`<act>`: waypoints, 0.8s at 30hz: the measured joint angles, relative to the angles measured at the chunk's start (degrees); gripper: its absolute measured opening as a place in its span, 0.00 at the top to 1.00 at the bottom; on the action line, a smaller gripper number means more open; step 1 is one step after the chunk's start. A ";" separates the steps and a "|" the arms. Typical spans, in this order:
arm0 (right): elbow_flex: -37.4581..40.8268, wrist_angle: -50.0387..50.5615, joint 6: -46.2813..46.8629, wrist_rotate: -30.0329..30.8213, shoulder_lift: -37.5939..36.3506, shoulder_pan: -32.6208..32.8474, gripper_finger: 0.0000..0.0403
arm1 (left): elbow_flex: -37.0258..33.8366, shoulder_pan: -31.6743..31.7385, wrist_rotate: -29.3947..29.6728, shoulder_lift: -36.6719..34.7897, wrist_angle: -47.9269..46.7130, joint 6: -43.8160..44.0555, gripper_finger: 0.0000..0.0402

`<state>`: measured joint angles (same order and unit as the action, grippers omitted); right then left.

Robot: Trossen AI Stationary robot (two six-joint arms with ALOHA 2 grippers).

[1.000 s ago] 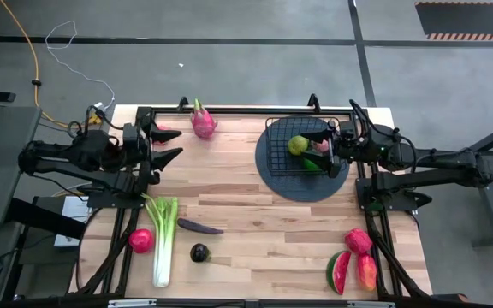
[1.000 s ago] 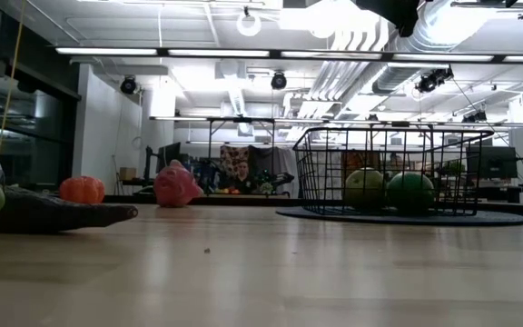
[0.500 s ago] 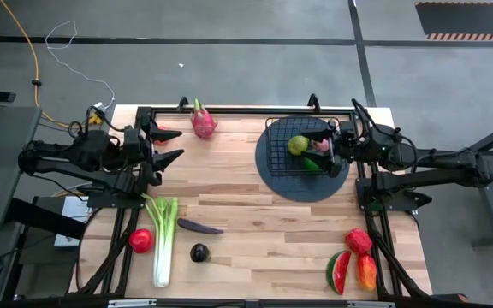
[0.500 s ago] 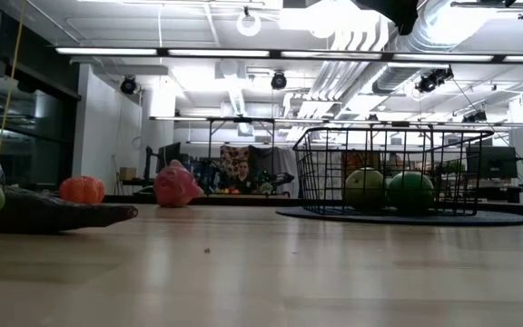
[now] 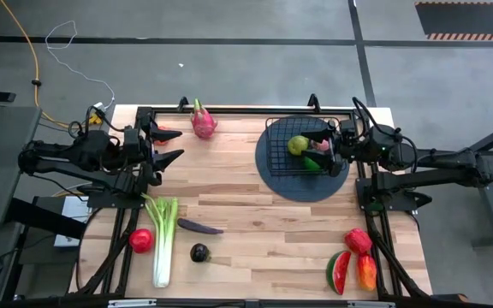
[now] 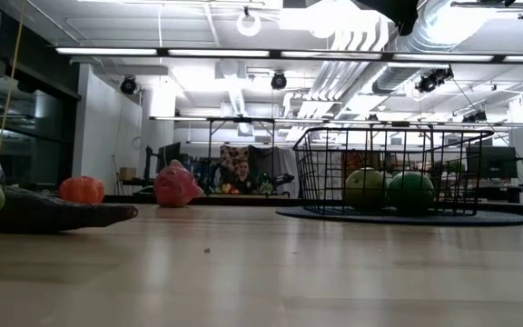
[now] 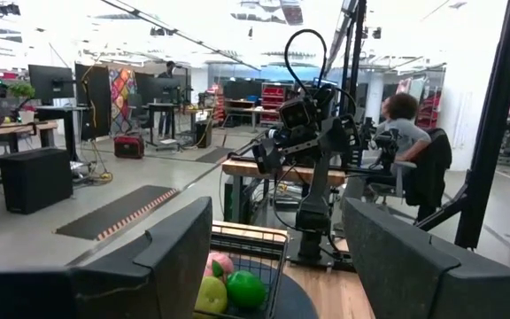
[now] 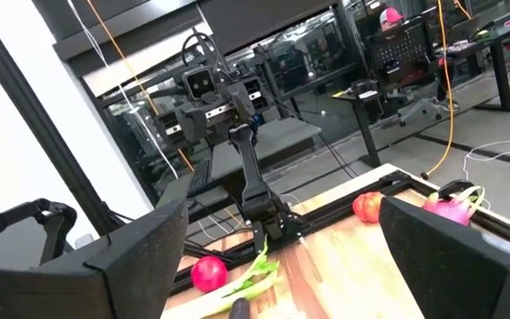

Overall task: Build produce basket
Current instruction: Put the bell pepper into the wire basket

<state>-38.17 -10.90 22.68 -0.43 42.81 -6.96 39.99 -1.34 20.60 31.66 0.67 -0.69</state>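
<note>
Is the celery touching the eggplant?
Apart. The high view shows bare wood between the celery and the eggplant, which lies just beside the stalk toward the table's middle.

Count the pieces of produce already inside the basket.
3 in the basket: yellow-green fruit, pink fruit beside it, green fruit nearer the front. Others may be hidden.

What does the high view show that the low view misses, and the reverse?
Only the high view: the green celery stalk, the red-and-green watermelon slice, and most of both arms, with the open left gripper at the table's left edge and the open right gripper at the basket's right side.
Only the low view: the room behind the table, with a person.
Both: the black wire-mesh basket holding round fruits, and the pink dragon fruit.
</note>
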 joint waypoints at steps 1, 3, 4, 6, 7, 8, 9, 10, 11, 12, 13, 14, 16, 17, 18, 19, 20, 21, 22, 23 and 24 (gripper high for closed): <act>0.00 -0.02 -0.17 -0.02 0.00 -0.02 0.10 | 0.00 0.00 0.00 -0.02 0.00 0.00 0.40; -0.86 2.17 -0.15 -0.02 0.04 0.00 0.10 | 0.00 0.00 0.00 0.00 0.00 0.00 0.40; -2.01 4.78 0.30 -0.06 0.34 0.00 0.10 | 0.00 0.00 0.00 0.00 0.00 0.00 0.40; -5.55 13.15 1.71 -1.02 1.44 0.33 0.10 | 0.00 0.00 0.02 0.00 0.00 0.00 0.40; -7.64 18.73 2.36 -1.35 2.35 0.78 0.10 | 0.00 0.00 0.08 -0.02 0.00 0.00 0.40; -9.97 24.48 3.06 -1.70 3.50 1.47 0.10 | 0.00 0.00 0.22 0.00 0.00 0.00 0.40; -12.31 30.48 4.14 -2.18 4.81 2.36 0.10 | 0.00 0.00 0.33 0.00 0.00 0.01 0.40; -14.49 36.58 5.85 -3.20 6.09 3.44 0.10 | 0.00 0.00 0.42 0.00 0.00 0.00 0.40; -16.60 42.75 7.80 -4.30 7.49 4.56 0.10 | 0.00 0.00 0.43 -0.02 0.02 0.00 0.40; -18.48 48.52 10.13 -5.57 8.96 5.86 0.10 | 0.00 0.02 0.45 -0.01 0.01 0.00 0.40; -20.01 53.82 12.75 -6.71 10.40 7.33 0.10 | 0.00 0.02 0.46 0.00 0.01 0.00 0.40; -21.29 59.33 15.71 -7.75 11.79 8.99 0.10 | 0.00 0.02 0.48 -0.01 0.01 0.00 0.40; -22.59 68.53 22.61 -9.74 14.36 12.69 0.10 | 0.00 0.02 0.48 0.00 0.00 0.00 0.40; -22.75 72.18 26.59 -10.82 15.48 14.73 0.10 | 0.00 0.02 0.50 0.00 0.02 0.00 0.40; -22.75 75.85 30.93 -11.81 16.51 16.85 0.10 | 0.00 0.02 0.53 0.00 0.01 0.02 0.40; -22.40 78.80 35.50 -12.81 17.49 19.08 0.10 | 0.00 0.02 0.59 0.00 0.02 0.02 0.40; -21.65 80.75 39.94 -13.71 18.32 21.30 0.10 | 0.00 0.02 0.59 0.00 0.02 0.00 0.40; -20.79 82.47 44.17 -14.19 19.07 23.68 0.10 | 0.00 0.02 0.61 0.00 0.02 0.00 0.40; -19.85 83.53 48.33 -14.52 19.74 26.03 0.10 | 0.00 0.02 0.61 0.00 0.02 0.02 0.40; -18.81 83.83 52.20 -14.76 20.31 28.47 0.10 | 0.00 0.02 0.61 0.00 0.04 0.00 0.40; -17.69 83.52 55.66 -15.32 20.84 30.63 0.10 | 0.00 0.02 0.61 -0.01 0.04 0.01 0.40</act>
<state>-55.86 72.63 78.34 -15.75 63.65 23.67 39.99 -1.32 21.21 31.65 0.71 -0.68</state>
